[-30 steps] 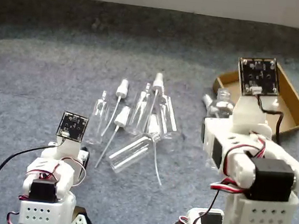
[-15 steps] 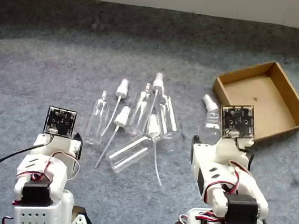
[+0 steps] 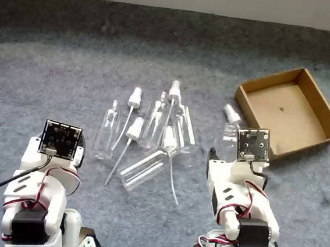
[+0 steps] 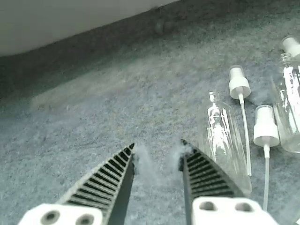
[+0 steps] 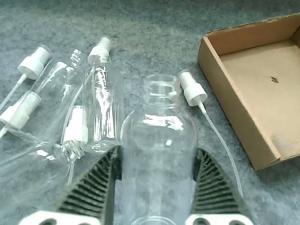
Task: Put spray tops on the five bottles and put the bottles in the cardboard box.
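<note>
My right gripper is clamped on a clear bottle. The two ribbed jaws press its sides, and its open neck points away from the wrist. It has no top yet. A loose spray top lies on the carpet just beside the neck, between the bottle and the cardboard box, with its thin tube trailing toward the gripper.

I think the step in hand is to fit a top on this bottle. To do it well, I would keep the squeeze firm and tip the neck upward. The other arm should hold a top by its white head, so that the tube goes into the mouth first.

My left gripper has its jaws apart and holds nothing. It is raised over bare carpet, near a small bottle at the edge of the pile.

In the high view both arms are folded back close to their bases, with the grippers pointing forward.
</note>
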You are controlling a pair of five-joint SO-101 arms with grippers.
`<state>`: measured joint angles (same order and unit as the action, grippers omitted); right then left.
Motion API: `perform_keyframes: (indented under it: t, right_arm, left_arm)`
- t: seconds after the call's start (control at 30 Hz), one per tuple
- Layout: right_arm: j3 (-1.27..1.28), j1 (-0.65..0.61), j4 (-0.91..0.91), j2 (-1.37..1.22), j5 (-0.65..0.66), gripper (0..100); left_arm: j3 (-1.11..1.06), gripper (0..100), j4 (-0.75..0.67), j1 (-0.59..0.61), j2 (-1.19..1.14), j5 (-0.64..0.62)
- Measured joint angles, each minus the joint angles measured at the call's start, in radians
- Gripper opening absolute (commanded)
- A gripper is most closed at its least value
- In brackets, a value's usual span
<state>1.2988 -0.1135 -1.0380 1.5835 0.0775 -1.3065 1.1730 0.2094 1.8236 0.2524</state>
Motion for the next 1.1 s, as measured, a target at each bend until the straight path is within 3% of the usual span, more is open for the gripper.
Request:
perform_keyframes:
  t: [0.27,0.83,1.1]
  right_arm:
    - [0.068,0.000,0.031,0.075,-0.075,7.8]
    - [0.199,-0.002,0.052,0.242,-0.094,7.8]
    - [0.199,0.000,0.052,0.242,-0.094,7.8]
  left_arm:
    - [0.229,12,0.000,0.002,-0.322,0.000]
    - [0.664,12,-0.003,-0.311,-1.200,0.000]
    - [0.853,12,-0.003,-0.338,-1.539,0.000]
